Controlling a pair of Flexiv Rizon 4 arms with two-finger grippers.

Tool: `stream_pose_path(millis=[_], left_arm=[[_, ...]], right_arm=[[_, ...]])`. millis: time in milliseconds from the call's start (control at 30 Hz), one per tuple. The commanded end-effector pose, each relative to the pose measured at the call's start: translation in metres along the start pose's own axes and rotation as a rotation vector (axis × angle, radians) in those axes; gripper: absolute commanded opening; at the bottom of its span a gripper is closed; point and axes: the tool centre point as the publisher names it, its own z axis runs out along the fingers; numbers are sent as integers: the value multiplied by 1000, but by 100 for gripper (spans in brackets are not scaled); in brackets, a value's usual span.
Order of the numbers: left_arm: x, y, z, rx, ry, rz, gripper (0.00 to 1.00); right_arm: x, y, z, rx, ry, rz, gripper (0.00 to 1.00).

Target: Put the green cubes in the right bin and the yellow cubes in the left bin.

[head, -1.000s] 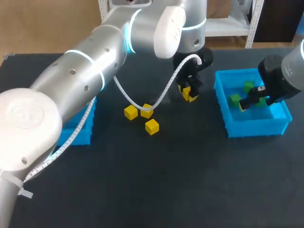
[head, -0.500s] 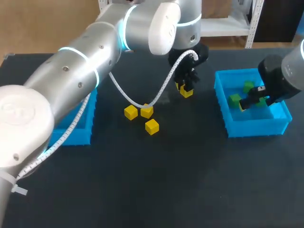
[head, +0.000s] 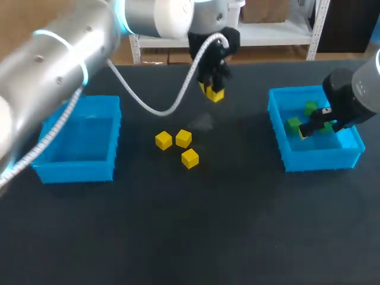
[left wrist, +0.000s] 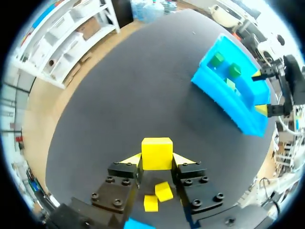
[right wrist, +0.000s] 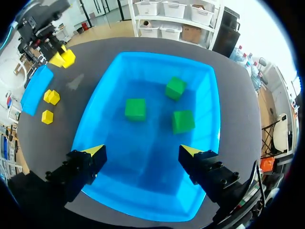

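Well, yellow cube aloft

Left gripper pinches it from both sides, high over the table's far middle, likely lifted clear to carry to the left bin. It's a plain, bright, square-edged block. Right gripper hangs spread above the right bin, three green cubes inside.

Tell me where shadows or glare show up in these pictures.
Head view: a pale patch on the table below the lifted yellow block, lighter than the table, so sheen or mark rather than shadow; I cannot tell which. Right wrist view: the floor of the right bin looks darker around the green blocks. Left wrist view: the block in the left gripper is evenly lit, no glare.
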Motion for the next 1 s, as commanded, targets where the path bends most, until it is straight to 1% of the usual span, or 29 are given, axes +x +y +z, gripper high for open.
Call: stream_pose_path(millis=[33, 167, 333, 433, 567, 633, 667, 700, 800, 1000], left_arm=[[67, 7, -35, -10, -194, -46, 0], [97, 26, -57, -21, -223, -113, 0], [145, 52, -78, -60, -245, -225, 0], [179, 69, -85, -80, -249, -304, 0], [220, 82, -88, -102, -240, -391, 0], [237, 87, -87, -105, -234, -427, 0], [242, 88, -86, -107, -234, -439, 0], [252, 91, -85, -110, -231, -462, 0], [272, 95, -80, -116, -223, -507, 0], [296, 95, -65, -113, -189, -558, 0]], right_arm=[[1, 1, -1, 4, -4, 1, 100], [1, 1, -1, 4, -4, 1, 100], [1, 1, -1, 4, -4, 1, 100], [1, 1, -1, 4, -4, 1, 100], [1, 1, -1, 4, -4, 1, 100], [1, 1, -1, 4, -4, 1, 100], [1, 1, -1, 4, -4, 1, 100], [1, 1, -1, 4, -4, 1, 100], [1, 1, -1, 4, -4, 1, 100], [1, 1, -1, 4, -4, 1, 100]])
